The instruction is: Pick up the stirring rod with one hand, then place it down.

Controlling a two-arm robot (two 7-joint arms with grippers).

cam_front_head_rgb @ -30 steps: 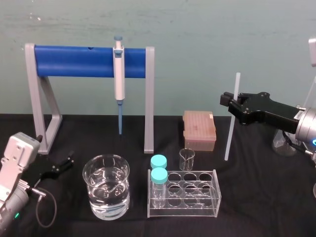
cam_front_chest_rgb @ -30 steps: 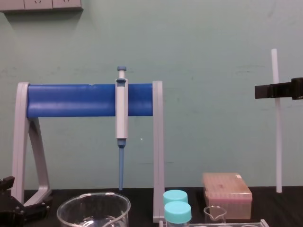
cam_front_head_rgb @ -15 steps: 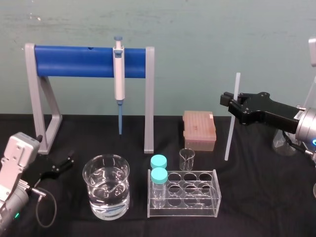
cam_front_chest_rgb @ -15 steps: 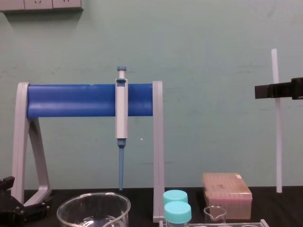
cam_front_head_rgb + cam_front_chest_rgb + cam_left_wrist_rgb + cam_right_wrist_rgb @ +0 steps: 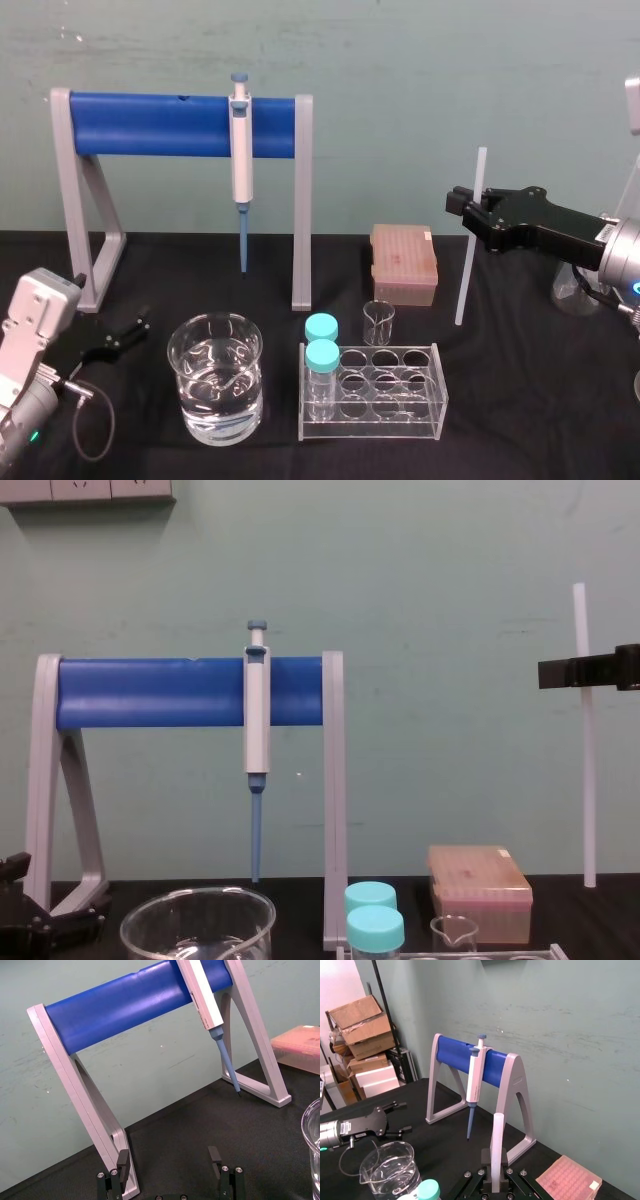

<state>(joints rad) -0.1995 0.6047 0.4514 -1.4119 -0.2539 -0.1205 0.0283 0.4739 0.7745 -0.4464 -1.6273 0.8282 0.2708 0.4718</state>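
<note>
The stirring rod (image 5: 470, 240) is a thin white translucent stick held nearly upright, right of the pink tip box. My right gripper (image 5: 471, 212) is shut on it well above its middle. From the chest, the rod (image 5: 586, 780) rises above and drops below the black fingers (image 5: 560, 672); its lower end is close to the tabletop, and I cannot tell whether they touch. The right wrist view looks along the rod (image 5: 496, 1140), clamped by the right gripper (image 5: 495, 1162). My left gripper (image 5: 120, 335) rests open on the table's left side; in the left wrist view the left gripper (image 5: 168, 1160) holds nothing.
A grey-white pipette (image 5: 240, 150) hangs on the blue and grey stand (image 5: 160, 125) at the back. In front stand a beaker of water (image 5: 215, 378), a clear tube rack (image 5: 375, 392) with two teal-capped tubes, a small beaker (image 5: 378, 322) and the tip box (image 5: 404, 262).
</note>
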